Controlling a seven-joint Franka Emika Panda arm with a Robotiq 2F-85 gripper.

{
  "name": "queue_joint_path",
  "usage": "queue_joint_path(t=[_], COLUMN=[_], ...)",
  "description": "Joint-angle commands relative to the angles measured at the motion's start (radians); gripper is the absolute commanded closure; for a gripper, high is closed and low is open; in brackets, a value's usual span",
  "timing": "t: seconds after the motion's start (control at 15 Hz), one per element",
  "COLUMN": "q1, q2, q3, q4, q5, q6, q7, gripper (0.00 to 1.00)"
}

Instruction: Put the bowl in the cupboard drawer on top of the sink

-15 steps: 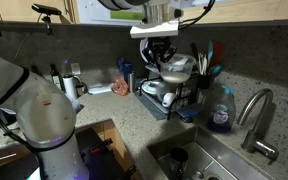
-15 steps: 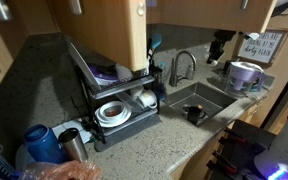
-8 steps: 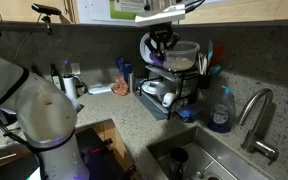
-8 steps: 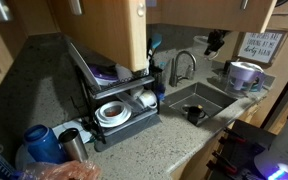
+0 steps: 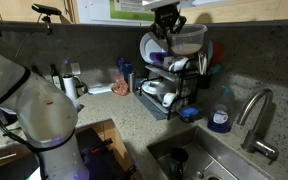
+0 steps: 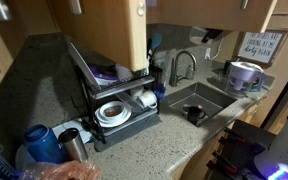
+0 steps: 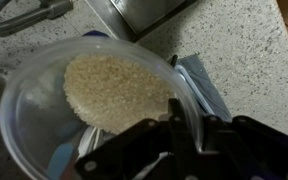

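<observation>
My gripper is shut on the rim of a clear plastic bowl and holds it high above the dish rack, just under the wooden wall cupboards. In the wrist view the bowl fills the frame, and its rim sits between my fingers. In an exterior view the arm is mostly hidden behind an open cupboard door.
The dish rack holds plates and cups. A steel sink with a tap lies below, a soap bottle beside it. Bottles and jars stand on the speckled counter.
My gripper has lifted the bowl from just above the dish rack up to near the underside of the cupboards, and a little sideways.
</observation>
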Motion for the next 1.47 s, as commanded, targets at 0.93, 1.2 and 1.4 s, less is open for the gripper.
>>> queue_joint_path(t=[0.93,1.2,1.4], q1=[-0.013,-0.018,-0.020], q2=[0.194,0.192,0.190], q3=[-0.025,-0.027,-0.028], q4=[0.317,0.330,0.347], q5=[0.067,0.063,0.062], q6=[-0.026,-0.043,-0.055], q7=[-0.029,-0.032,-0.034], gripper=[0.99,0.99,0.99])
